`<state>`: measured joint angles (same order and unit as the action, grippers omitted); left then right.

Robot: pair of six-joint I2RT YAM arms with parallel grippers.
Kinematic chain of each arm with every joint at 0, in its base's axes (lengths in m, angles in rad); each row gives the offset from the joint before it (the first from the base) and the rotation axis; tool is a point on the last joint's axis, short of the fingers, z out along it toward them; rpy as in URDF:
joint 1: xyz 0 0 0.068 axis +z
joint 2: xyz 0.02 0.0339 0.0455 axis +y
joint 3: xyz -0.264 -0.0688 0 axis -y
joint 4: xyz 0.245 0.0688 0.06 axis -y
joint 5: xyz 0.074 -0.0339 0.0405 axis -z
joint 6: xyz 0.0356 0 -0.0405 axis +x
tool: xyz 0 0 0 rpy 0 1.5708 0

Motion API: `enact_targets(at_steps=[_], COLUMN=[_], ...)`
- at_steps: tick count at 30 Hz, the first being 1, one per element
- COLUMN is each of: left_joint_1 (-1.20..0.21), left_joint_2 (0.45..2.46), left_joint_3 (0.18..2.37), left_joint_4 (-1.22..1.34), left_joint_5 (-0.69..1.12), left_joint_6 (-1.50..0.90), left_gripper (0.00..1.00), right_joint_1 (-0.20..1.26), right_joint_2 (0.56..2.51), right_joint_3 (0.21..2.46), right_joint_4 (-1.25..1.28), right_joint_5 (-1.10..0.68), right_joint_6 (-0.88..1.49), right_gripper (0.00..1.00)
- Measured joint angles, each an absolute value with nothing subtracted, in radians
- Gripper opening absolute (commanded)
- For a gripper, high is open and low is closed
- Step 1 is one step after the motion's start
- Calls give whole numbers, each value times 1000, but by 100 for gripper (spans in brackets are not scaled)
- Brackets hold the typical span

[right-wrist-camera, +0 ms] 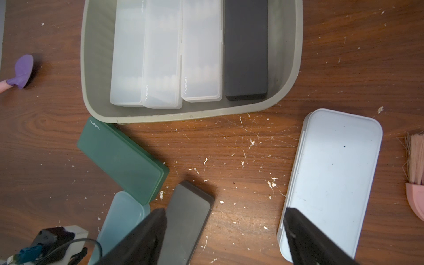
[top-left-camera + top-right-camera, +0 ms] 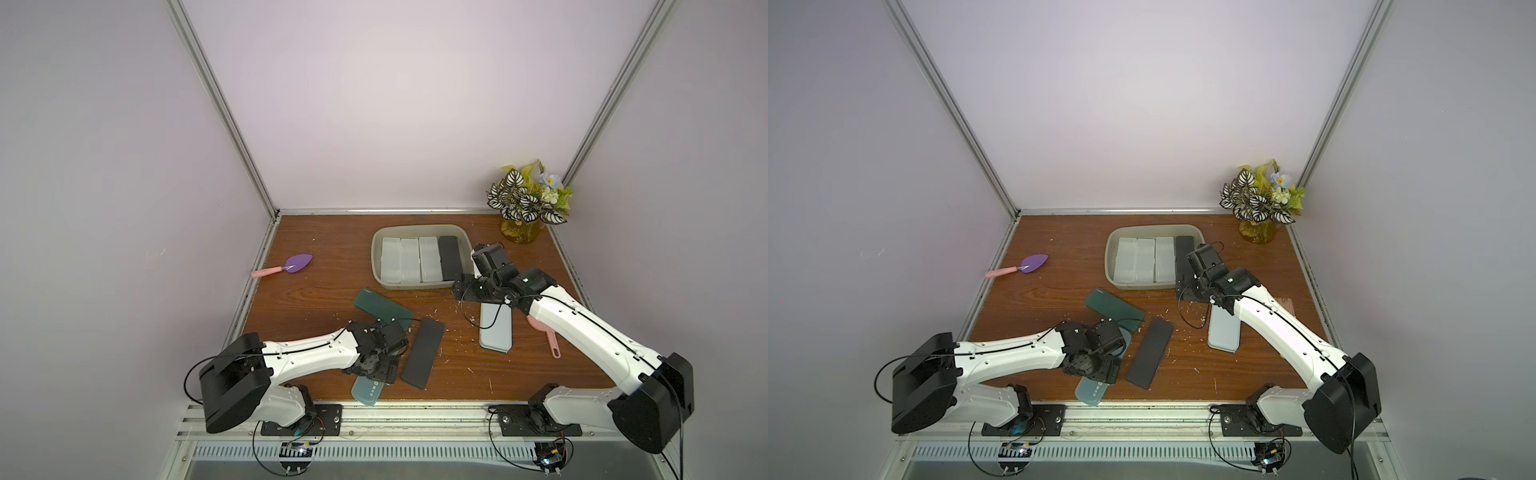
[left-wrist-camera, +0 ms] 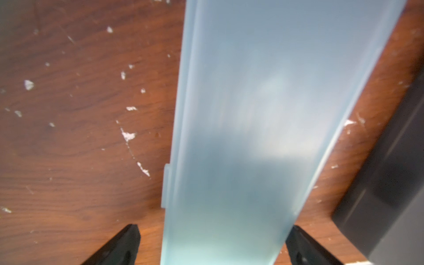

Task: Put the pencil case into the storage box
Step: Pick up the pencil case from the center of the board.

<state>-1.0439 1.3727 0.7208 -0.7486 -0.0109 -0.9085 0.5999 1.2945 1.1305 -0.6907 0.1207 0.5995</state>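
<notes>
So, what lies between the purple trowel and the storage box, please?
Only bare table separates the trowel from the storage box, in both top views.

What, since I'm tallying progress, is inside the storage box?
In the storage box lie three clear pencil cases and one black pencil case, side by side. Anything beneath them is hidden.

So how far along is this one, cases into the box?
Done: the box holds four, three clear cases and a black case. In hand: nothing gripped; the open left gripper straddles the teal case, and the right gripper is open and empty. Left: the teal case, green case, second black case and pale wide case, all outside the box.
</notes>
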Motion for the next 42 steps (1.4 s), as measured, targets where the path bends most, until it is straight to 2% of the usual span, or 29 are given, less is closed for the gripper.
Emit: enact_targets(at_steps=[6, 20, 27, 35, 42], left_joint_1=[-1071, -1106, -1113, -1110, -970], left_joint_2=[1419, 1370, 1266, 1218, 1216], left_joint_3=[715, 677, 661, 831, 985], left_joint_4=[-713, -672, -709, -829, -902], left_joint_5=[0, -12, -4, -33, -67], left_joint_6=[-917, -968, -1006, -1016, -929], left_gripper=[97, 71, 69, 70, 71], right_joint_1=[600, 600, 600, 600, 600], right_joint_2=[1296, 1295, 1275, 1270, 1269], right_joint_3=[1119, 1097, 1086, 1086, 1086], right_joint_4=[-675, -664, -653, -649, -647], right_joint_5=[115, 98, 98, 96, 96], right_joint_6=[600, 603, 603, 603, 603], right_gripper=[88, 87, 87, 87, 88])
